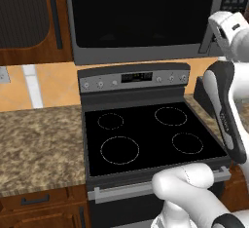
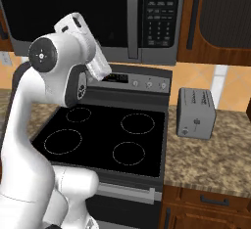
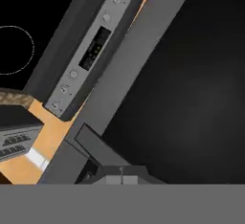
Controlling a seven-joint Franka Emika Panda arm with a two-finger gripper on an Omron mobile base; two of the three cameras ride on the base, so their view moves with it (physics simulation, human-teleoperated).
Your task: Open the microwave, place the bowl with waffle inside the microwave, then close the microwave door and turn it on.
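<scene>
The microwave [image 1: 146, 51] hangs above the stove, and its door [image 1: 141, 12] with the black glass is shut. Its keypad [image 2: 162, 12] is on the right, beside a vertical handle [image 2: 132, 17]. My gripper [image 3: 122, 177] is raised in front of the door's lower right corner, close to the handle's lower end [image 3: 95, 149]. Its fingertips meet in the middle with nothing between them. From the left base view the fingers [image 1: 206, 42] slant down toward the microwave's bottom edge. The bowl and the waffle are out of view.
A black stove [image 1: 146, 134] with several burner rings and a knob panel [image 1: 133, 78] sits under the microwave. A small grey toaster [image 2: 196, 113] stands on the granite counter [image 2: 211, 159] to the right. More counter [image 1: 39, 144] lies to the left. Wooden cabinets [image 1: 29, 12] flank the microwave.
</scene>
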